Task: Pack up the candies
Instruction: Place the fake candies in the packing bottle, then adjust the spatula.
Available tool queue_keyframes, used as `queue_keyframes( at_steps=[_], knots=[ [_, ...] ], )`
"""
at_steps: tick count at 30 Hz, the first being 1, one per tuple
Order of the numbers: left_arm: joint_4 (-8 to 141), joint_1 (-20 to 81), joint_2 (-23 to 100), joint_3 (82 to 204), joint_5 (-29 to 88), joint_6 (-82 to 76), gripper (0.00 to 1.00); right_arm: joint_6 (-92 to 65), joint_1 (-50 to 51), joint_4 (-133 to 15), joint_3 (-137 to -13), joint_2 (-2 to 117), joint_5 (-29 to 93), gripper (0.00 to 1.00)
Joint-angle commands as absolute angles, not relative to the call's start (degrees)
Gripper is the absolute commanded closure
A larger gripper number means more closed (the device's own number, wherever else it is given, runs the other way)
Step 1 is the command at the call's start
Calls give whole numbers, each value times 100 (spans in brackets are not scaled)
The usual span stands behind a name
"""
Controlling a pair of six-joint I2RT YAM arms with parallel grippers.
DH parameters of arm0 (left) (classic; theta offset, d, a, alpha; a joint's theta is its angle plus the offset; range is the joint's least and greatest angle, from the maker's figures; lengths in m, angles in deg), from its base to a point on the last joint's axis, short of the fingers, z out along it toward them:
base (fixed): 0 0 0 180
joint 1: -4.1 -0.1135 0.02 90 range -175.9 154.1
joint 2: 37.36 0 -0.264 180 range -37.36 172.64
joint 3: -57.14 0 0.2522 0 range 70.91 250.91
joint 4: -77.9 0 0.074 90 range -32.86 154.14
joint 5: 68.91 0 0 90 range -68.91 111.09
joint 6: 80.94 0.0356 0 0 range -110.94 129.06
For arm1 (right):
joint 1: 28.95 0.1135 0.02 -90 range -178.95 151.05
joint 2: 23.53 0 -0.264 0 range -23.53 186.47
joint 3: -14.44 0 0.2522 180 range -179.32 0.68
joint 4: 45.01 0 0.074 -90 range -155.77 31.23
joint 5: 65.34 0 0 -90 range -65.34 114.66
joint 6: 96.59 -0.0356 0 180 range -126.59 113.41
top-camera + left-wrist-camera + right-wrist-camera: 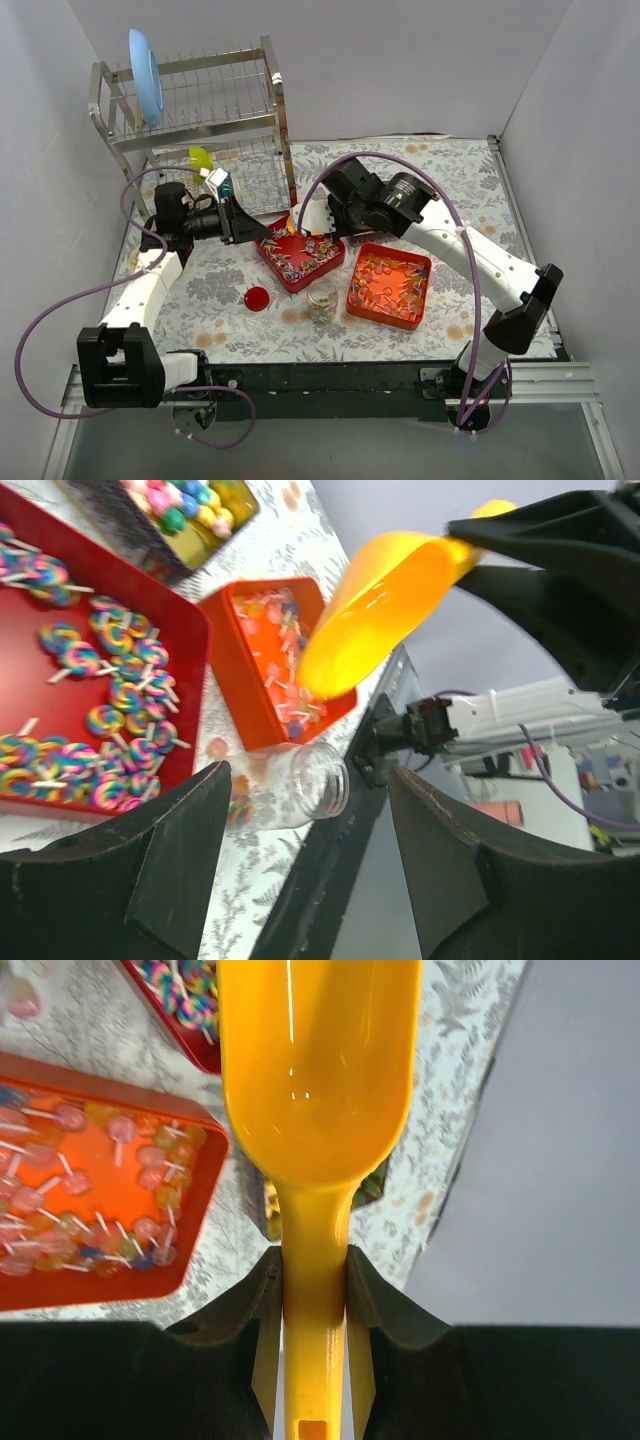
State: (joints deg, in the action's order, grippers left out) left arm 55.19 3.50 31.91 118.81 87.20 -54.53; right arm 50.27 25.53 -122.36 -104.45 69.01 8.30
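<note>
Striped lollipop candies point(100, 670) lie in a red tray point(300, 262). Clear-wrapped reddish candies point(392, 280) fill an orange tray point(355, 300). Pastel chunky candies point(185, 505) sit in a dark tray at the back. A clear jar point(322, 300) stands between the trays with a few candies inside; it also shows in the left wrist view point(300, 785). My right gripper point(313, 1260) is shut on the handle of an empty yellow scoop point(320, 1070), held above the red tray's far end. My left gripper point(310, 815) is open and empty, hovering left of the scoop.
A round red lid point(257, 298) lies on the floral cloth left of the jar. A metal dish rack point(200, 130) with a blue plate point(145, 75) and a yellow-green cup point(201, 160) stands at the back left. Grey walls enclose the table.
</note>
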Motion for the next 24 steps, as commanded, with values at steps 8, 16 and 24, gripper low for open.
queue_keyframes(
  at_steps=[8, 16, 24],
  knots=[
    [5464, 885, 4270, 12671, 8517, -5624, 38, 4544, 2554, -11264, -10479, 7025, 2008, 99],
    [6342, 911, 4894, 12760, 9464, -6457, 95, 4360, 2554, -11098, -10287, 6964, 2404, 99],
    [7521, 911, 5035, 12145, 10582, -7399, 100, 3254, 1187, -11160, -10523, 6797, 4534, 2]
  ],
)
